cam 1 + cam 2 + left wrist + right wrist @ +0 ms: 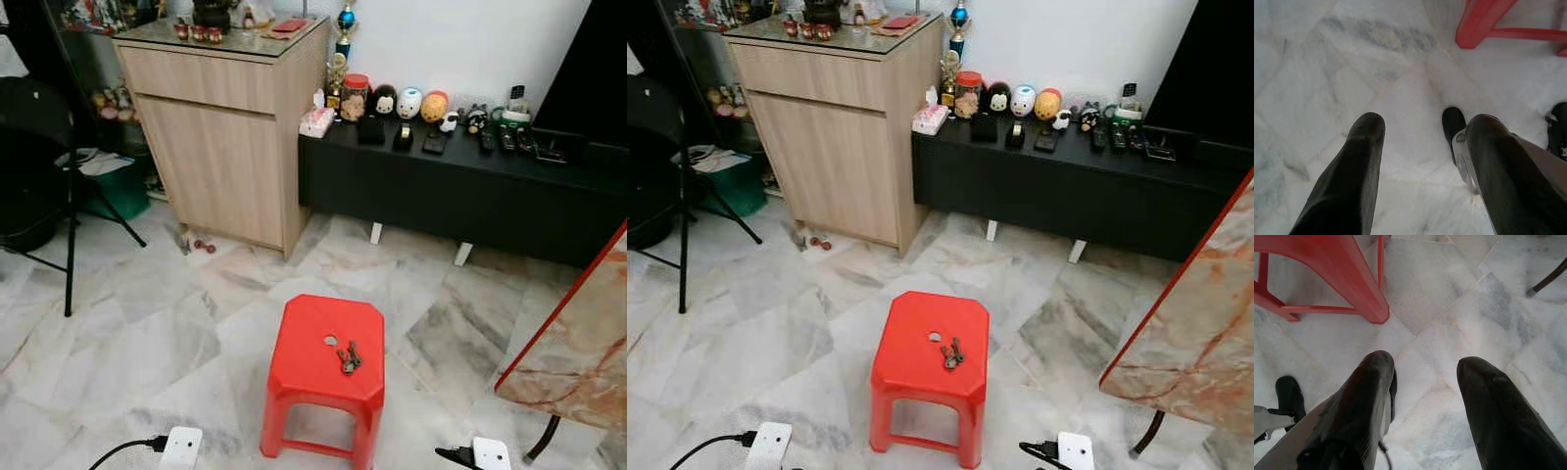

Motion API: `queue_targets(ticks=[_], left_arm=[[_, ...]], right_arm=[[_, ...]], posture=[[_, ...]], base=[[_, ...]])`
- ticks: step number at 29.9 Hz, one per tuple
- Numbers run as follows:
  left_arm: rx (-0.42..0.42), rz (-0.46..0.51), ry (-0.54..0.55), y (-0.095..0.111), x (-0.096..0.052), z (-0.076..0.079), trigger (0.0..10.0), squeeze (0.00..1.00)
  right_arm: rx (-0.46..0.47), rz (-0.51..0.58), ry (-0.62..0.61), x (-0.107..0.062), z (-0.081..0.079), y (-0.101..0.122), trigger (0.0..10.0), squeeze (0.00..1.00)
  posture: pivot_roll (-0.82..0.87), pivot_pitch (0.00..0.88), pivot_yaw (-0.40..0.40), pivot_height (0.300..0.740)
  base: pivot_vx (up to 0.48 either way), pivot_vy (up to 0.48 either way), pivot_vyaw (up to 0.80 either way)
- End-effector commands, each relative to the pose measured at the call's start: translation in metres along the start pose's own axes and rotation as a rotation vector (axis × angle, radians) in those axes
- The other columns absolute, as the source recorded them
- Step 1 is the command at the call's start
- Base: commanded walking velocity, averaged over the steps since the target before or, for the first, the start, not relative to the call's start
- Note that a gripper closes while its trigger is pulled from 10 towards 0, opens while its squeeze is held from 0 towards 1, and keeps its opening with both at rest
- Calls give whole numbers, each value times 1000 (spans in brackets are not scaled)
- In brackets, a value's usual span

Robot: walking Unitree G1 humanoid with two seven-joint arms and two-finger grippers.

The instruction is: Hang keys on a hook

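A: The stool (328, 338) is bright red all over, near and centre. The keys (350, 358) on it are dull grey metal.

B: And the floor (176, 313)?

A: White marble with grey veins, in big tiles. The cabinet (220, 127) far left is pale wood grain. The bench (460, 186) on the right is plain black.

B: That slab (578, 343) near right?

A: Cream with rust-orange veining, edged in red. The left gripper (1422, 132) and right gripper (1425, 372) have black fingers. A white box (181, 446) with a black cord lies near left.
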State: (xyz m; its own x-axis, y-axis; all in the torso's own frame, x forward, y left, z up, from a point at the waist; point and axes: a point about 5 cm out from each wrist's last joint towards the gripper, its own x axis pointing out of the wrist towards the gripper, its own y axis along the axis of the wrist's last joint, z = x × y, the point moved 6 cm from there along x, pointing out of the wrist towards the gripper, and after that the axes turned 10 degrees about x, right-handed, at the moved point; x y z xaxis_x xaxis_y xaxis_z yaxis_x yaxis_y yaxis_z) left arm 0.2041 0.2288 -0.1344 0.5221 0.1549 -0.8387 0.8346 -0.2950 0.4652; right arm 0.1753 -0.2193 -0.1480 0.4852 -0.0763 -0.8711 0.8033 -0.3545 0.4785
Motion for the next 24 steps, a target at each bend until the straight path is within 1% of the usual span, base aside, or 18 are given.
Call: queue_targets(ticks=[1,3,5,8,11,14,16,21,24], left_arm=[[25,-21,3,-5,0,-1,10000,0],[25,-18,1,-5,0,-1,10000,0],[26,-20,-1,-6,0,0,10000,0],[29,-25,-1,-7,-1,0,10000,0],[25,-26,2,-7,-1,-1,10000,0],[22,-27,4,-8,-1,-1,10000,0],[20,-28,4,-8,-1,-1,10000,0],[18,-29,7,-8,-1,-1,10000,0],[17,-32,6,-8,-1,-1,10000,0]], right_arm=[[13,11,-12,0,2,1,10000,0],[33,14,-14,0,2,1,10000,0],[39,18,-9,0,2,2,10000,0],[-5,1,-10,0,2,0,10000,0],[20,17,-2,0,1,2,10000,0],[18,20,-2,0,1,3,10000,0],[19,21,-2,0,1,3,10000,0],[19,18,-7,0,1,3,10000,0],[17,15,-8,0,2,2,10000,0]], posture=[[25,0,-52,740],[23,0,-50,740],[22,0,-50,740],[22,0,-50,740],[26,0,-52,740],[26,0,-52,740],[25,0,-51,740],[25,0,-51,740],[25,0,-53,740]], base=[[0,0,0],[0,0,0],[0,0,-659],[0,0,-792],[0,160,0],[0,0,0],[0,240,0],[0,0,0],[0,301,0]])
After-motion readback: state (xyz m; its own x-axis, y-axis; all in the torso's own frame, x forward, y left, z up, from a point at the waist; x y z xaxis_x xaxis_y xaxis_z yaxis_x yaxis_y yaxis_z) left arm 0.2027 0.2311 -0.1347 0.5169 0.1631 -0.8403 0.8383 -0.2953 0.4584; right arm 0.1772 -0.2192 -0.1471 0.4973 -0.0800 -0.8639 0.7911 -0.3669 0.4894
